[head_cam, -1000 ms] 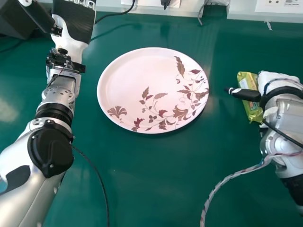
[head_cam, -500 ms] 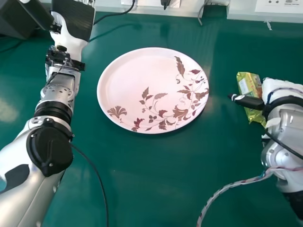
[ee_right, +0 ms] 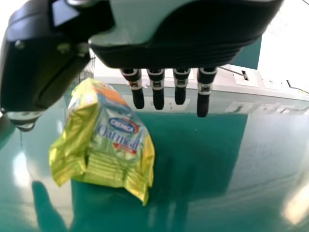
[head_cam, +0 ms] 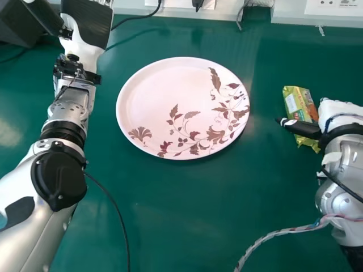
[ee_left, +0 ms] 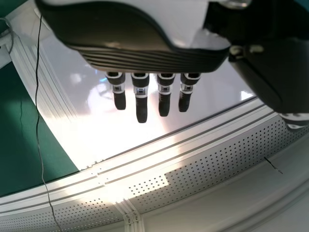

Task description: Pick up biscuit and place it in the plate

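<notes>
Easing back with the right hand (head_cam: 339, 110), fingers straight and empty, uncovered more of the biscuit packet (head_cam: 296, 103) on the tabletop (head_cam: 187, 215), right of the plate (head_cam: 161, 93). Had yet to grasp it; probably needed realigning first.

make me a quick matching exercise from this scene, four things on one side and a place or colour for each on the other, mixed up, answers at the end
Things
1. biscuit packet
2. plate
3. left hand
4. right hand

Places and colours
A. at the head view's right edge
B. pale pink with a brown and dark red leaf pattern
C. at the top left of the head view
D. mostly yellow-green, with some orange

Right pairs: 1-D, 2-B, 3-C, 4-A
</notes>
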`<control>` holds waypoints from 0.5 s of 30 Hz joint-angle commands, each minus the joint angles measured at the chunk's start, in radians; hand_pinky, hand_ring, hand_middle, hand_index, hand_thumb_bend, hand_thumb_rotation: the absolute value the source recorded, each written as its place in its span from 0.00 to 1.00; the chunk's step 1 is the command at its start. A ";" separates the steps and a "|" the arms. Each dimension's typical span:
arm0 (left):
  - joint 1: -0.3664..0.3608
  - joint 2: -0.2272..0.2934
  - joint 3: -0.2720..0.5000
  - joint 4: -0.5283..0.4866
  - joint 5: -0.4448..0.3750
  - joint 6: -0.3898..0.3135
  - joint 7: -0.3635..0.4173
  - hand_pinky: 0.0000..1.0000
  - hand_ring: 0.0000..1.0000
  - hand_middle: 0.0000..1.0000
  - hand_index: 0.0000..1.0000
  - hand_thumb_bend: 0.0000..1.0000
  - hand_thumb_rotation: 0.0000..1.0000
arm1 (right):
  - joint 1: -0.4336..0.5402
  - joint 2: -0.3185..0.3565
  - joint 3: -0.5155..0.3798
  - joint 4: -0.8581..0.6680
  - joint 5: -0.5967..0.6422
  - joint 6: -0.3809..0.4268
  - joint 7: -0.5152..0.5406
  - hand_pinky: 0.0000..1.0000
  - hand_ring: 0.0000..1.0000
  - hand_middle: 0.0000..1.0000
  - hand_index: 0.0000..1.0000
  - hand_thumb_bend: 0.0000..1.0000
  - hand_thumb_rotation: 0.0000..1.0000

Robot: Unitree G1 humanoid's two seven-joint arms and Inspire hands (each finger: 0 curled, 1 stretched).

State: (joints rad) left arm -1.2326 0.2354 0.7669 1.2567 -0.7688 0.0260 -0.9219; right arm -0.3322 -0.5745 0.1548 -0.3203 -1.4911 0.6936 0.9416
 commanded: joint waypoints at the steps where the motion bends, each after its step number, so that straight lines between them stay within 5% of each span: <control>1: -0.011 0.002 0.014 -0.011 -0.018 0.003 0.014 1.00 0.92 0.99 1.00 1.00 0.65 | 0.022 0.014 -0.019 -0.010 -0.018 -0.012 0.015 0.87 0.95 1.00 1.00 1.00 0.75; 10: -0.018 0.001 0.039 -0.002 -0.059 0.032 0.054 0.95 0.91 0.98 1.00 1.00 0.66 | 0.017 0.033 -0.052 0.028 -0.036 -0.047 0.003 0.70 0.82 0.96 1.00 1.00 0.73; 15: -0.019 0.001 0.053 -0.006 -0.074 0.056 0.055 0.96 0.91 0.99 1.00 1.00 0.64 | 0.016 0.048 -0.062 0.047 -0.036 -0.050 -0.027 0.58 0.69 0.87 1.00 0.94 0.58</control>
State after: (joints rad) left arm -1.2358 0.2352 0.8138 1.2577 -0.8377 0.0766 -0.8622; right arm -0.3274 -0.5354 0.1057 -0.2808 -1.5204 0.6461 0.9285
